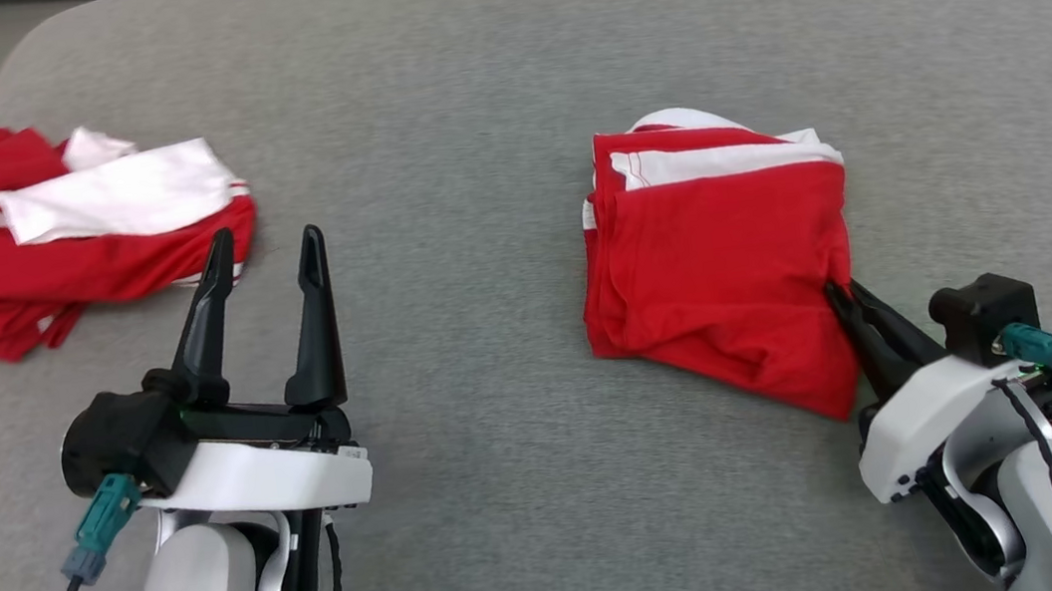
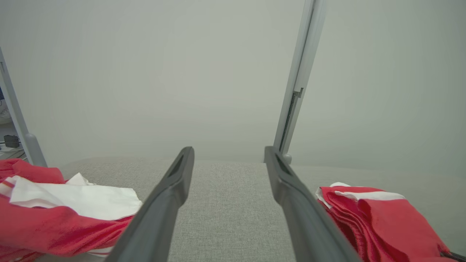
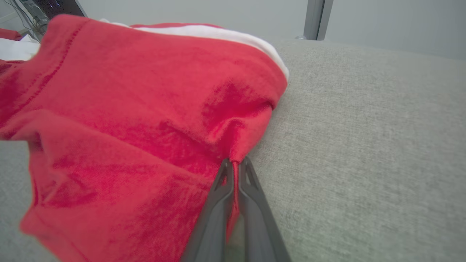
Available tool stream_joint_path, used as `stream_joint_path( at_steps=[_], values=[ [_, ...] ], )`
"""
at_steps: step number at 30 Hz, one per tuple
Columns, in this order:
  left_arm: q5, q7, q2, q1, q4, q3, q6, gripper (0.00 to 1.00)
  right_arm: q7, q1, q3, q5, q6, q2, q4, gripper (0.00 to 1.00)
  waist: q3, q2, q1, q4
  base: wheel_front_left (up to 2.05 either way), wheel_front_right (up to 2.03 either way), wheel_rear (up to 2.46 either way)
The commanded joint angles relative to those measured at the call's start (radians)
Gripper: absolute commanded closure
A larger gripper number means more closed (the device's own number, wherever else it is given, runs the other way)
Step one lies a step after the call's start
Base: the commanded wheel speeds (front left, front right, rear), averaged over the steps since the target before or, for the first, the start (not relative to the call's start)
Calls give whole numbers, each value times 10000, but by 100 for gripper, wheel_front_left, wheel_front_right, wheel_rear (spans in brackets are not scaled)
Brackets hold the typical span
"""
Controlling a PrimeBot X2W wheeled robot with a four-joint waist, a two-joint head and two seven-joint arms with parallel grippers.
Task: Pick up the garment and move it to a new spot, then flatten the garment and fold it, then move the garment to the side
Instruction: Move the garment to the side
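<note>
My right gripper [image 1: 840, 290] is pinched shut on the near right corner of the folded garment [image 1: 718, 262], which lies on the grey pad [image 1: 465, 122] ahead to my right. My left gripper [image 1: 266, 237] hangs spread wide, holding nothing. Just beyond it lies a crumpled red-and-white heap [image 1: 68, 241], well apart from the garment.

The head camera looked down over the grey fabric surface [image 1: 501, 88]. The left wrist camera faced low across it toward a pale wall [image 2: 145, 72]; the right sat close against the folded red garment [image 3: 127, 109], which all three shared.
</note>
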Motion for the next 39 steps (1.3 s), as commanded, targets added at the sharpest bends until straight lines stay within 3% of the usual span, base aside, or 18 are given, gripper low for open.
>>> stream_joint_path(
  at_steps=[1, 8, 14, 21, 26, 33, 39],
  values=[
    [123, 2, 92, -40, -81, 26, -42, 0, 15, 265, -16, -61, -22, -180, -281, 100, -34, 0, -1, -744, 0, 0, 0],
    [294, 61, 329, -123, -304, -145, -118, 0, 147, 946, -96, 190, -22, -415, -1090, 100, -10, 0, -1, -2287, 0, 0, 0],
    [319, 230, 500, -276, -523, -295, -175, 0, 314, 861, -87, 438, -22, -440, -1150, 100, 156, 0, -1, -3069, 0, 0, 0],
    [400, 538, 658, -558, -1110, -511, -198, 0, 259, 107, 117, 301, -23, -1334, -612, 100, 819, 0, -1, -3883, 0, 0, 0],
    [490, 886, 871, -950, -1701, -865, -285, 0, -49, -725, -374, 297, -23, -2406, 188, 100, 1548, 0, -1, -4143, 0, 0, 0],
    [490, 1126, 926, -1512, -2248, -1378, -392, 0, -428, -1839, -1579, 123, -22, -3860, 1510, 100, 2447, 0, -1, -3935, 0, 0, 0],
    [415, 1066, 1032, -1852, -2375, -1500, -438, 0, -659, -2707, -2563, -39, -23, -4185, 2465, 100, 3039, 0, -1, -3764, 0, 0, 0]
  ],
)
